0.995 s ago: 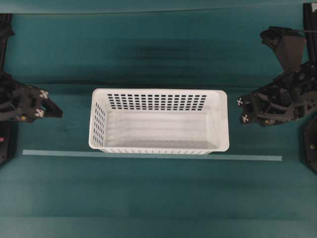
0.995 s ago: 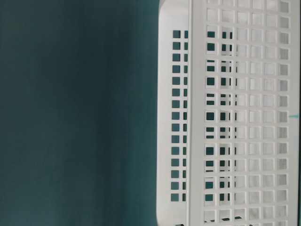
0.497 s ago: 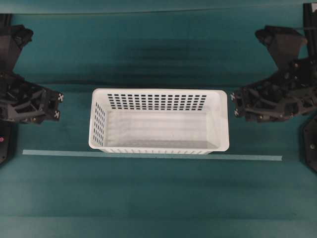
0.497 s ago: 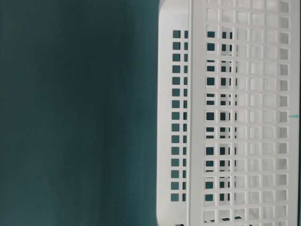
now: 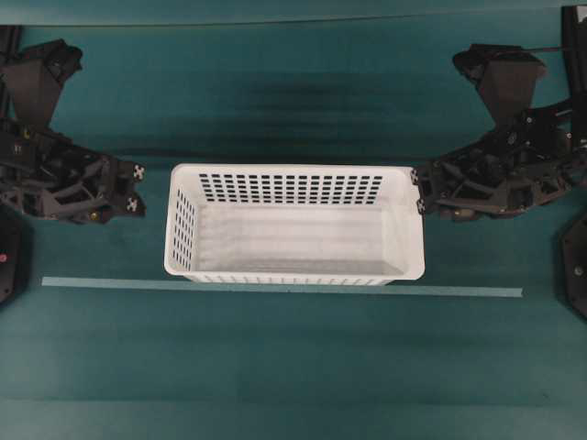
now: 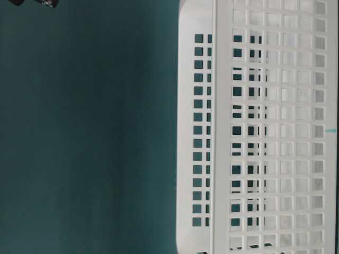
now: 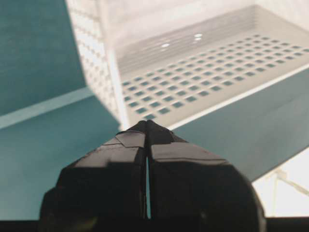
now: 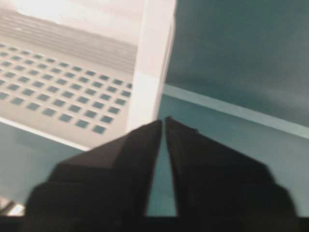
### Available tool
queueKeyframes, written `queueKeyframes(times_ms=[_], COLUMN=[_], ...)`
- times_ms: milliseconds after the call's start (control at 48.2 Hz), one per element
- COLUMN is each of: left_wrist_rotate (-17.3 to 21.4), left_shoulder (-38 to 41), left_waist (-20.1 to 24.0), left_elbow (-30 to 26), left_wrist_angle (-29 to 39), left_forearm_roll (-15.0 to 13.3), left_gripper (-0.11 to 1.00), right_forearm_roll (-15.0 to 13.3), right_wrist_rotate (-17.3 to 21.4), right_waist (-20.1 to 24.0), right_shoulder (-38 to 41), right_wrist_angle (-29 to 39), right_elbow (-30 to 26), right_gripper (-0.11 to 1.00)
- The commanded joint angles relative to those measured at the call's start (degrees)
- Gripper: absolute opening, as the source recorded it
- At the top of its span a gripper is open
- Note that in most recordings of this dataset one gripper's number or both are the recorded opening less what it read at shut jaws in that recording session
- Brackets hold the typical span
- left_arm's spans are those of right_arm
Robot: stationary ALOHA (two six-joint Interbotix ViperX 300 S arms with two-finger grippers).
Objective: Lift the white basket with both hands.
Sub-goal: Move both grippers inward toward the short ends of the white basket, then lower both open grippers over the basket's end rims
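**White basket on the table, a gripper at each short end**

The white basket [image 5: 293, 223] sits upright in the middle of the teal table [image 5: 293, 367], its long sides running left to right in the overhead view. Rows of small rectangular holes pierce its walls; its ribbed floor is bare. Just in front of it a thin pale strip [image 5: 459, 291] lies along the table, parallel to the near wall.

The right gripper [image 5: 417, 190] reaches the basket's right end, its tip at the rim; whether it touches cannot be told. In the right wrist view its jaws stand a narrow slit apart, holding nothing, aimed at the rim's corner.

The left gripper [image 5: 138, 188] hangs near the left end, a gap of table between. Its jaws are pressed together, empty.
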Motion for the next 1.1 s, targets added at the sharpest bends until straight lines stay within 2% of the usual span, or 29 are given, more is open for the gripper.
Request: queueKeyframes(times_ms=[0,104,228,269,332,394,497,601,788,1078], left_wrist_rotate=[0.53,2.46,3.16,3.16,3.08,2.99,2.90,2.90,1.93,0.53], left_shoulder=[0.97,1.32,2.55,3.25,4.39,5.80,8.70,10.99,12.48,14.50], left_waist=[0.09,0.00,-0.44,-0.53,-0.79,-0.79,-0.35,-0.35,0.44,0.88], left_elbow=[-1.14,-0.88,-1.05,-1.32,-1.67,-1.93,-2.55,-2.72,-1.58,-0.18], left_wrist_angle=[-1.49,-3.16,-3.60,-4.04,-4.83,-5.45,-5.80,-5.80,-3.25,-3.34], left_forearm_roll=[0.26,0.26,0.26,0.26,0.26,0.35,0.26,0.26,0.35,0.26], left_gripper=[0.06,0.23,0.60,0.72,0.88,0.97,0.93,0.95,0.95,0.95], right_forearm_roll=[0.44,0.53,0.53,0.53,0.53,0.79,1.05,1.05,0.97,0.70], right_wrist_rotate=[0.18,0.35,0.62,0.70,1.05,2.02,4.04,4.75,4.83,4.83], right_waist=[0.09,0.09,0.09,0.09,0.09,0.09,0.62,0.70,0.62,0.44], right_shoulder=[1.23,1.67,2.90,3.34,3.96,4.83,6.77,8.17,9.84,12.83], right_wrist_angle=[-2.02,-3.25,-4.31,-4.75,-5.27,-5.19,-5.36,-5.45,-5.45,-7.47], right_elbow=[0.26,0.70,0.44,0.44,0.26,0.09,-0.53,-0.88,-0.88,-0.70], right_gripper=[0.35,0.62,0.89,0.93,0.93,0.93,0.92,0.92,0.92,0.92])
